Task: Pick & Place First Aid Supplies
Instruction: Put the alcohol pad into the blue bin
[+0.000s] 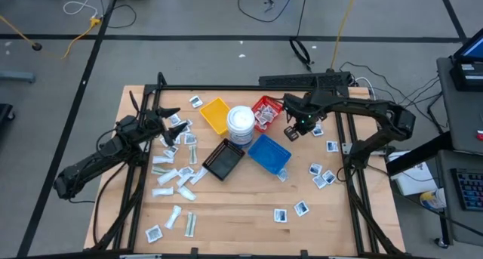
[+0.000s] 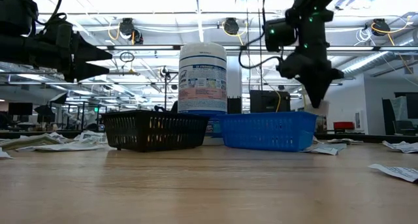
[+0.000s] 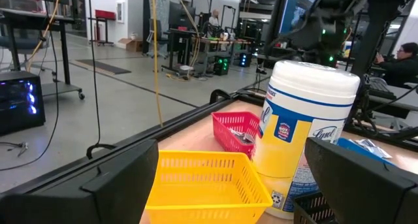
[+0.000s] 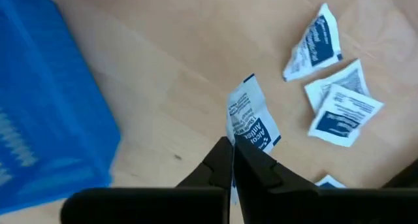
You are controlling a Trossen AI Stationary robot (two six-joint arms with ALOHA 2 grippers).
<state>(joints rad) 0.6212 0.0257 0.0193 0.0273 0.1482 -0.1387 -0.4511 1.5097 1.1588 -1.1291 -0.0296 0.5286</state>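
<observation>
The wooden surface (image 1: 226, 206) carries four small trays clustered round a white wipes tub (image 1: 241, 124) near its middle: a yellow tray (image 1: 215, 114) and a red tray (image 1: 266, 112) toward the far edge, a black tray (image 1: 223, 159) and a blue tray (image 1: 269, 155) nearer the front. First aid packets lie scattered on both sides: long pale strips (image 1: 175, 180) toward the left edge, square printed packets (image 1: 323, 175) toward the right edge and front.

The right arm reaches in from the far right corner, bent down to the right of the red and blue trays; the right gripper (image 4: 233, 152) is clenched on an alcohol pad packet (image 4: 251, 119), lifted clear of the wood, with three more packets (image 4: 336, 100) lying just beyond.

The left arm stretches from the left edge, level above the strips; the left gripper (image 1: 172, 121) is spread wide, holding nothing, facing the yellow tray.
</observation>
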